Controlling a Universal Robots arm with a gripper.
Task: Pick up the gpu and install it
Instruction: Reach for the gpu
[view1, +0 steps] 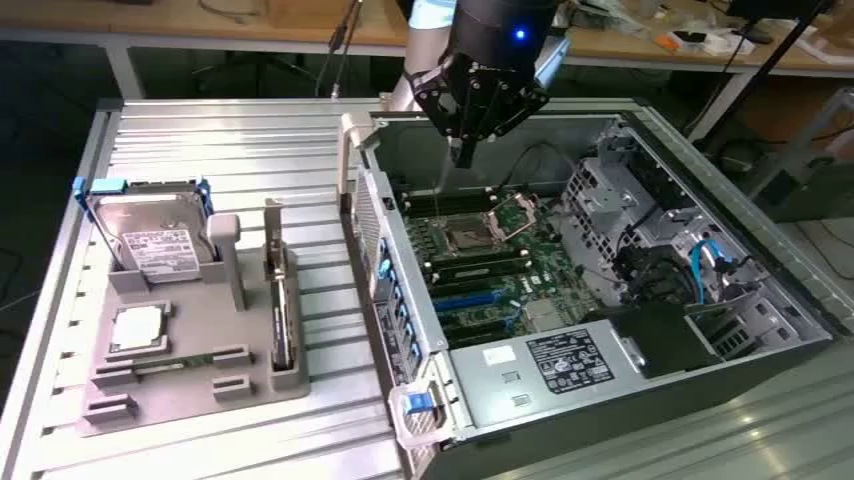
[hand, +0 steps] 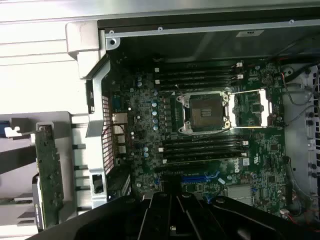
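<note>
The gpu stands on edge in a slot of the grey holder on the exterior view's left, outside the computer case. In the wrist view the gpu shows as a thin green-faced board beside the case wall. My gripper hangs over the far end of the open case, above the motherboard and well away from the gpu. Its fingers are shut with nothing between them. In the wrist view the gripper points down at the board near the blue card slot.
The holder also carries a silver hard drive, a square processor and a narrow memory stick. The case's metal side wall rises between holder and motherboard. An open processor socket lies mid-board. Cables and drive bays crowd the case's right.
</note>
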